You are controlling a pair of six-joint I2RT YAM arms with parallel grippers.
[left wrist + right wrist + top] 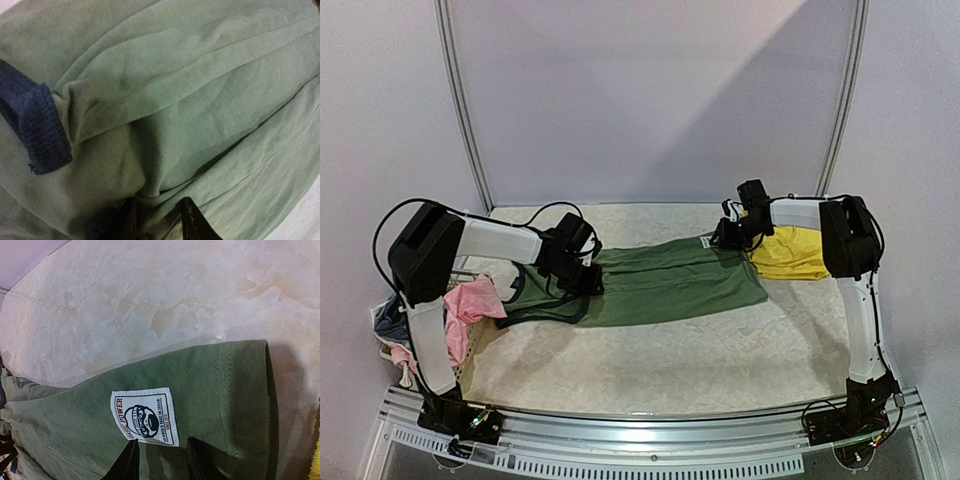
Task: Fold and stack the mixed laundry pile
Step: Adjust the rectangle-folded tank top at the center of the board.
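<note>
Olive-green top [660, 285] lies spread lengthwise on the pale, marbled bench [720, 350] between the two arms: soft matte knit, long shallow creases, navy ribbed trim [35, 125] at an opening. The left hand [160, 220] pinches a bunched fold of it between its dark fingers. The right hand [162, 460] is on the cloth at the lower edge of the white rectangular patch [145, 416], and I cannot tell if it grips there. Crumpled yellow shorts [790, 255] touch the top's right end; a rumpled pink piece [472, 300] lies at the bench's left edge.
</note>
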